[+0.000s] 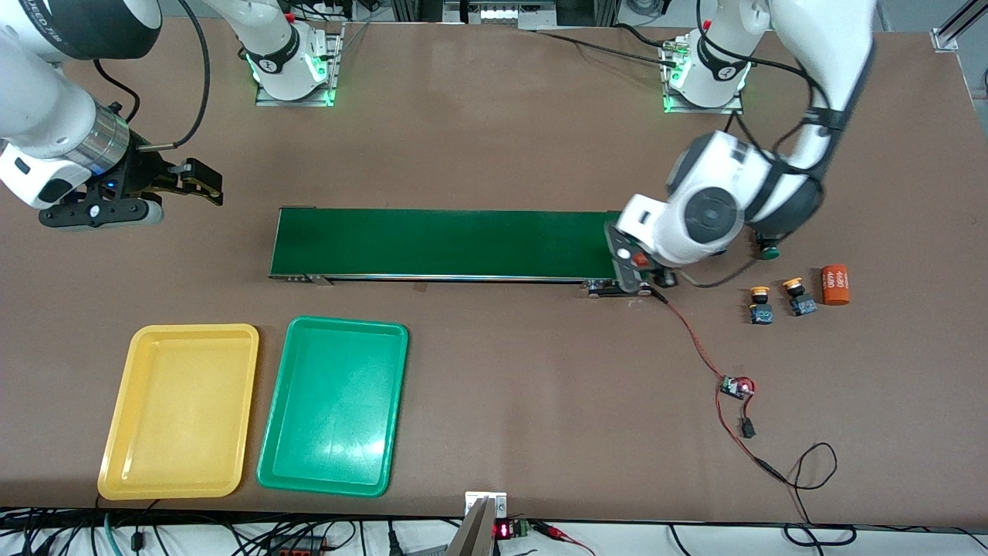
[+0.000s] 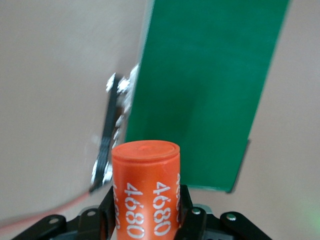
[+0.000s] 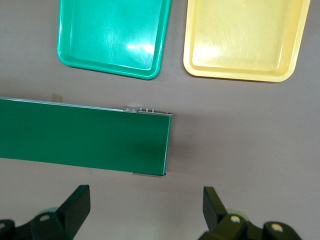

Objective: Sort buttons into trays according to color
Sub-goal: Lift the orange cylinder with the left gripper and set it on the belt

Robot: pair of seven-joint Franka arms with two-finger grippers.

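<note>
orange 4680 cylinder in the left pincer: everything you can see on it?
The orange cylinder looks like smooth matte plastic, with a flat round end face and white "4680" printed twice along its side. The left wrist view shows it clamped between the black fingers of the left pincer, its end pointing away from the pincer, over the end of the dark-green conveyor belt at the left arm's end of the table. Only the fingers touch it.

Left gripper (image 2: 145, 225) cut off by the left wrist view's edge, orange cylinder (image 2: 146, 192) in it losing its base there, one green button (image 1: 768, 249) mostly hidden under the left arm, conveyor (image 3: 82, 137) running off the right wrist view's edge
</note>
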